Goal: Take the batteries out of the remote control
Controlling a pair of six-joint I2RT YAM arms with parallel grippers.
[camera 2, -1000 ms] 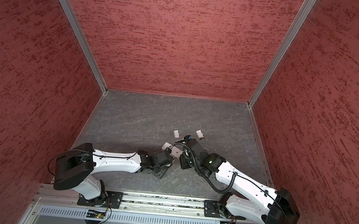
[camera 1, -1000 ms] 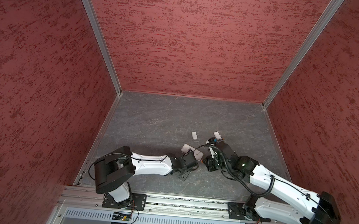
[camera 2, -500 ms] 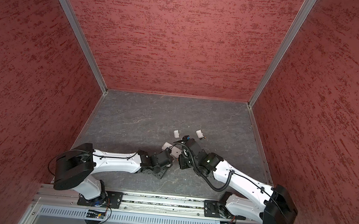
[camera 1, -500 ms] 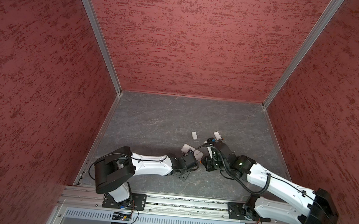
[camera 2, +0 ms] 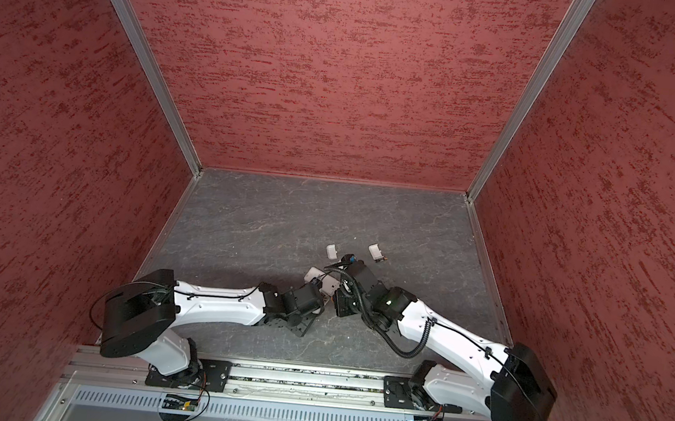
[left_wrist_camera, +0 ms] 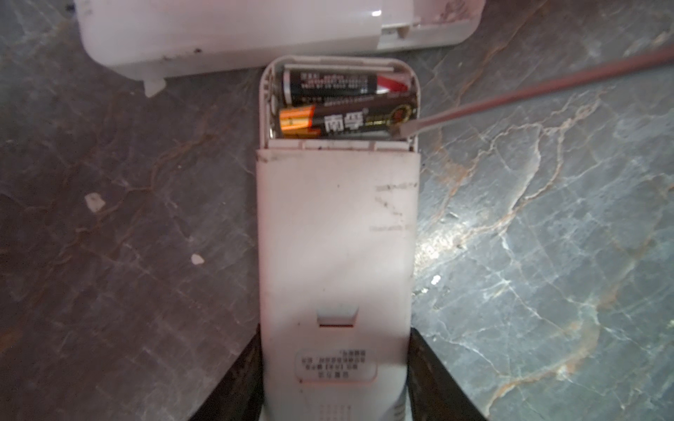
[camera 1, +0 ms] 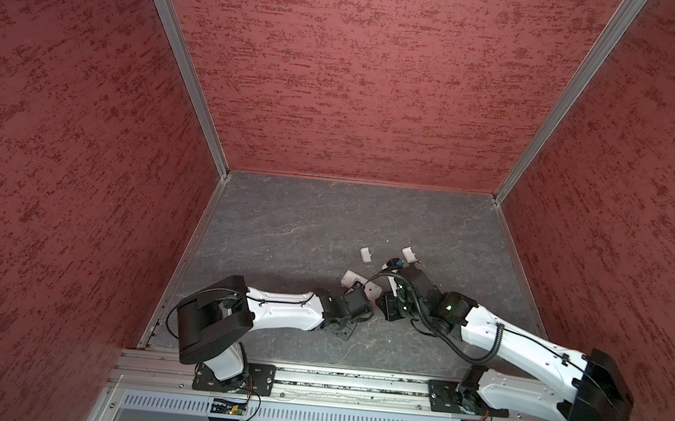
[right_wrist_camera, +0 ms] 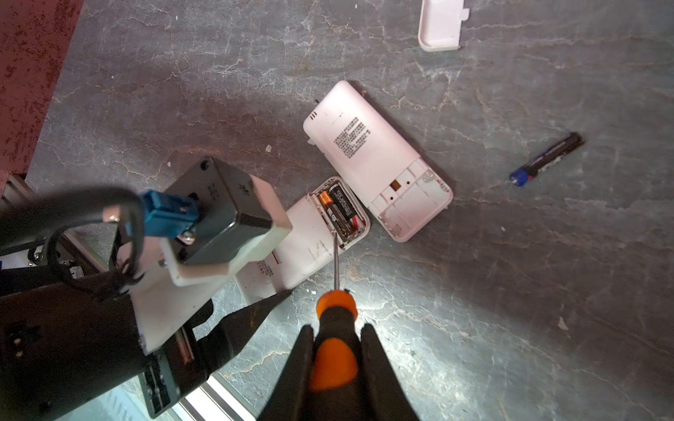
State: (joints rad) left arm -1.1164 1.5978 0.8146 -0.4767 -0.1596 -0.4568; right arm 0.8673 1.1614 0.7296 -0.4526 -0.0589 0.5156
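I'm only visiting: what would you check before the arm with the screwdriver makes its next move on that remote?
1. Left gripper clamps the remote by its sides: ok.
2. Right gripper shut on the screwdriver handle: ok.
3. Cover off, both batteries exposed: ok.
4. Tip at the end of the orange-ended battery: ok; wedged under it: cannot tell.
5. Remote emptied: not ok, two sit inside.
6. Second remote lies close by the open end; in the way: cannot tell.
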